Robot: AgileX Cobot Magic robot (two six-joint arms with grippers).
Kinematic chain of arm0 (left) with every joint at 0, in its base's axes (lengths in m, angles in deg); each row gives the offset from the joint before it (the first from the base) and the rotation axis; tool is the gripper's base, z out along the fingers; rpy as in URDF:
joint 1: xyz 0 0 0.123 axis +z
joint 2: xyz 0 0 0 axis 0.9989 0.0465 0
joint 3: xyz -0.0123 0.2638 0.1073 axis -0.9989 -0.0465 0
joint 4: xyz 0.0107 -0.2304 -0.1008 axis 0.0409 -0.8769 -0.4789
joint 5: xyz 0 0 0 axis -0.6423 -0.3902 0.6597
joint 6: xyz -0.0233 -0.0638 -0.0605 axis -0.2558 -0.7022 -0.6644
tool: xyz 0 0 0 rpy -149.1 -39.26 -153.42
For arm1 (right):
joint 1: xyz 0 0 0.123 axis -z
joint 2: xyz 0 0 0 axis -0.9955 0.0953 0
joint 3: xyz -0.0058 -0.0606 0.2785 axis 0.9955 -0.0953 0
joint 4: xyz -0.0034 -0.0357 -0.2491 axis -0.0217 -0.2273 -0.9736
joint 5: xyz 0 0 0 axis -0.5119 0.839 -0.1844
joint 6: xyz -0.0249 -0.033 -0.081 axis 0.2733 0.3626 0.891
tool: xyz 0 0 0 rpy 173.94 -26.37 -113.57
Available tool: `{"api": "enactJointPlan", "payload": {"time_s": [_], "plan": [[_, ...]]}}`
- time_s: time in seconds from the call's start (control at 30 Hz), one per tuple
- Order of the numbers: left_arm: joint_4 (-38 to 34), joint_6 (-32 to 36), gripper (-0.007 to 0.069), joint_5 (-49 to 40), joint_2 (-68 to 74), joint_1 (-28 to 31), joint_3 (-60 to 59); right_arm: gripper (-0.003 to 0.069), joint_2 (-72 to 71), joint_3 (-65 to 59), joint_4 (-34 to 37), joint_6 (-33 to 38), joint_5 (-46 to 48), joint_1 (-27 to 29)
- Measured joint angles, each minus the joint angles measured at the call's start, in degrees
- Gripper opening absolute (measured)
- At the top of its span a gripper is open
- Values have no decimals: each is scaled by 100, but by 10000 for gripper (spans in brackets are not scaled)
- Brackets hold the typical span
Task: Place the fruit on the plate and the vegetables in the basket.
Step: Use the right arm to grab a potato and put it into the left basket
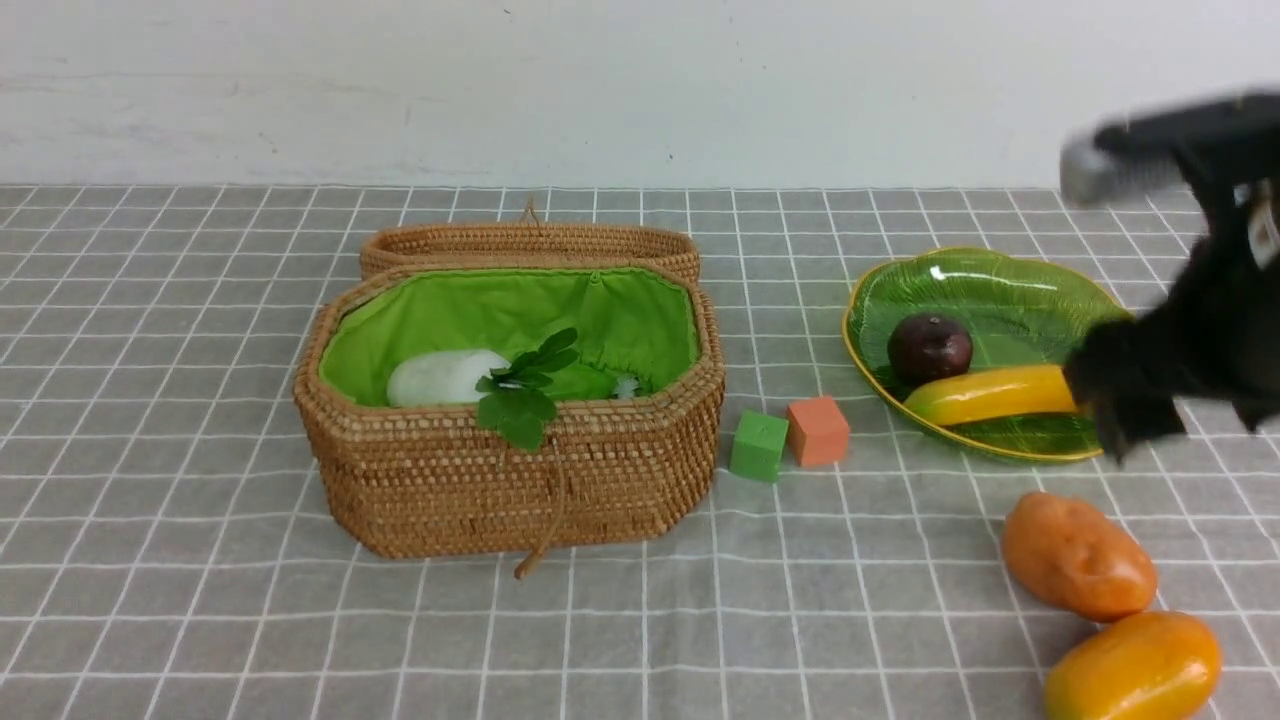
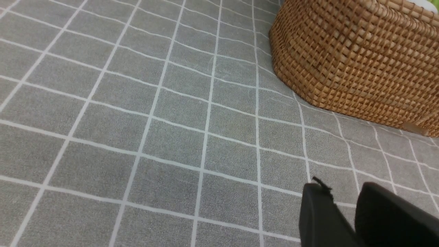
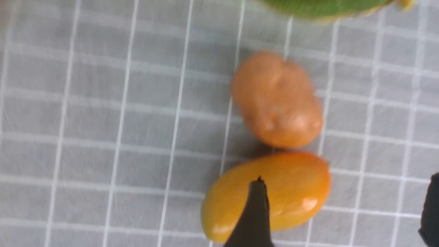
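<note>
The basket [image 1: 620, 470] stands open at centre left, its side also in the left wrist view [image 2: 356, 55]. Inside lie a white radish [image 1: 445, 377] and a green pod [image 1: 585, 382] under leaves. The plate [image 1: 1010, 290] at the right holds the dark plum [image 1: 929, 347] and the banana [image 1: 990, 395]. A potato [image 1: 1078, 556] [image 3: 277, 99] and an orange-yellow oval piece [image 1: 1135, 668] [image 3: 284, 192] lie on the cloth in front of the plate. My right gripper [image 3: 346, 178] hangs open above them, holding nothing, one finger over the oval. My left gripper [image 2: 343, 188] hovers over bare cloth, slightly open and empty.
A green cube [image 1: 758, 446] and an orange cube [image 1: 818, 430] sit between basket and plate. The basket's lid [image 1: 530, 245] lies behind it, and a cord loop [image 1: 545, 545] hangs down its front. My blurred right arm [image 1: 1190, 340] covers the plate's right edge.
</note>
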Motion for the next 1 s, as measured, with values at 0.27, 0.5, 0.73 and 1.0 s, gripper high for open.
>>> {"api": "enactJointPlan", "payload": {"time_s": [0.27, 0.5, 0.73, 1.0], "plan": [[0, 0, 169, 0, 0, 0, 0, 594, 796, -378, 553, 1108, -573, 740], [0, 0, 181, 0, 0, 0, 0, 594, 1552, -378, 399, 1669, -1661, 769], [0, 0, 186, 0, 0, 0, 0, 595, 2297, -293, 163, 1845, -1868, 769], [0, 0, 194, 0, 0, 0, 0, 573, 2365, -62, 195, 1861, -1659, 769]]}}
